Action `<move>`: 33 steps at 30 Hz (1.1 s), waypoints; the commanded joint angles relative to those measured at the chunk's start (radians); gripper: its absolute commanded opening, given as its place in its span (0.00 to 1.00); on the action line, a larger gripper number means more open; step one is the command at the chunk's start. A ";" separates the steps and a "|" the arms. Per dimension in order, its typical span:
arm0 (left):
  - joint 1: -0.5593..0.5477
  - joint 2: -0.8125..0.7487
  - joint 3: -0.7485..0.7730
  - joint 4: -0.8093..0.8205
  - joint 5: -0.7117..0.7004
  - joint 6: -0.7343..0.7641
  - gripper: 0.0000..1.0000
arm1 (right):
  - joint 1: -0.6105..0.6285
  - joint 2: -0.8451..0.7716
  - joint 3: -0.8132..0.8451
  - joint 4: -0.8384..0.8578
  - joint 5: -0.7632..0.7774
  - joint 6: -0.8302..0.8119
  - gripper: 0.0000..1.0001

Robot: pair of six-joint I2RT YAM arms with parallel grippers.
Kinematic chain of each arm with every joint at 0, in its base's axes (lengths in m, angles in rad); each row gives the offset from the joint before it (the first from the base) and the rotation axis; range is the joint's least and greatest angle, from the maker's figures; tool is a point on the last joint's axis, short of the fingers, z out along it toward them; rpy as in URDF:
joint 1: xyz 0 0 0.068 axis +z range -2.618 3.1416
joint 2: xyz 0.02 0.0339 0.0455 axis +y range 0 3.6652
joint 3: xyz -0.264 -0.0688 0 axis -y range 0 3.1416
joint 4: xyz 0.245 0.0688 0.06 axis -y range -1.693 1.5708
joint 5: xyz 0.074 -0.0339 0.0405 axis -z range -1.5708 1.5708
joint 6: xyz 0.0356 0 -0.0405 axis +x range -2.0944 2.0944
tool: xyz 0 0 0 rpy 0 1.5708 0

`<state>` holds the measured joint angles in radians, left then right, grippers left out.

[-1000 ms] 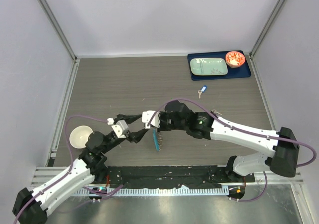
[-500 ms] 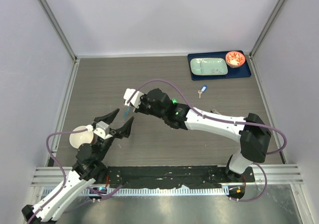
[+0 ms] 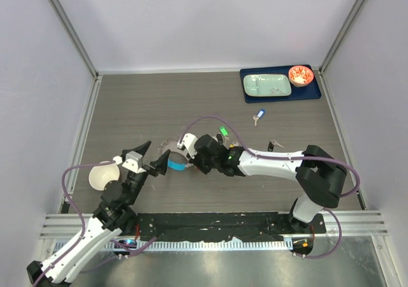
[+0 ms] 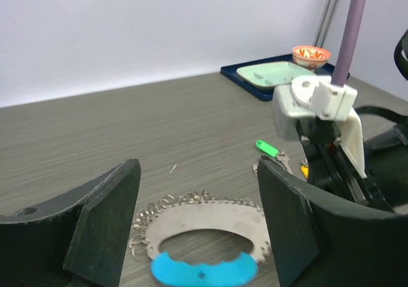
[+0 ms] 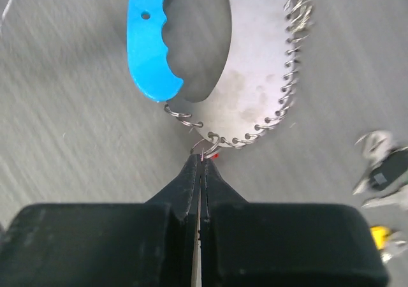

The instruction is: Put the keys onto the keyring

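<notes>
The keyring is a flat silvery plate edged with small wire rings, with a blue crescent handle, and it lies on the table. My right gripper is shut on a thin silvery key with a speck of red at its tip. That tip meets one small ring on the keyring's edge. My left gripper is open, above and to the left of the keyring, touching nothing. Loose keys lie nearby: green, yellow, black, and a blue one farther back.
A white round dish sits left of my left arm. A dark blue tray at the back right holds a pale green plate and a red bowl. Metal frame posts and walls bound the table.
The right arm carried the keyring up and left, then lowered it left of centre. The left gripper drew back to the left and opened wider.
</notes>
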<state>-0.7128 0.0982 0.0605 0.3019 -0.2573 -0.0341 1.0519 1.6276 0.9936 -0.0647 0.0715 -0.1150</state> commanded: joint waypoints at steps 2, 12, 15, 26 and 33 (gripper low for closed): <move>0.003 0.028 0.030 0.013 -0.023 -0.012 0.78 | 0.003 -0.031 -0.016 -0.055 -0.121 0.204 0.01; 0.003 0.024 0.030 0.000 -0.026 -0.012 0.79 | 0.003 -0.043 0.054 -0.215 -0.208 0.252 0.41; 0.003 0.038 0.032 0.003 -0.023 -0.013 0.79 | -0.004 -0.095 0.030 -0.213 -0.142 0.247 0.47; 0.003 0.081 0.047 0.002 -0.008 -0.013 0.80 | -0.043 -0.084 -0.147 -0.026 -0.203 0.293 0.44; 0.003 0.087 0.047 0.003 -0.010 -0.013 0.80 | -0.038 -0.034 -0.204 0.098 -0.280 0.327 0.46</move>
<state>-0.7128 0.1791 0.0631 0.2779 -0.2657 -0.0444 1.0084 1.5791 0.7971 -0.1040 -0.1341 0.1764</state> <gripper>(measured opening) 0.797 0.455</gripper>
